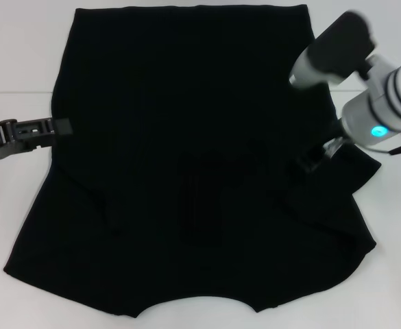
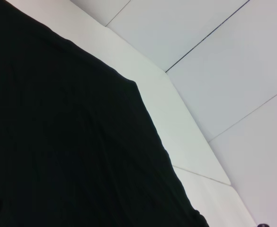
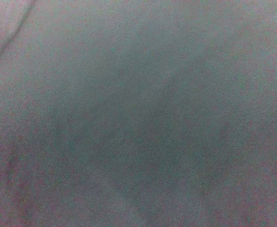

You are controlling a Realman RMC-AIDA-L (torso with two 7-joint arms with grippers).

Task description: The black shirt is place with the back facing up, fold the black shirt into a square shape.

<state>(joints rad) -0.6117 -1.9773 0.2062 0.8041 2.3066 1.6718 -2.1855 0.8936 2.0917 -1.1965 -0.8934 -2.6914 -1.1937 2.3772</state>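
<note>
The black shirt (image 1: 186, 137) lies spread flat on the white table (image 1: 22, 55), covering most of the head view. Its right side is bunched into folds near the sleeve (image 1: 344, 185). My left gripper (image 1: 62, 127) reaches in level from the left, its tip at the shirt's left edge. My right gripper (image 1: 313, 161) comes down from the upper right onto the bunched right side, pale against the cloth. In the left wrist view the black shirt (image 2: 58, 142) fills the near half beside the white table (image 2: 176, 123). Grey cloth (image 3: 138, 113) fills the whole right wrist view.
Bare white table shows to the left (image 1: 8, 205) and along the far edge (image 1: 186, 3) of the shirt. A seam line (image 1: 15, 92) crosses the table surface behind the left arm.
</note>
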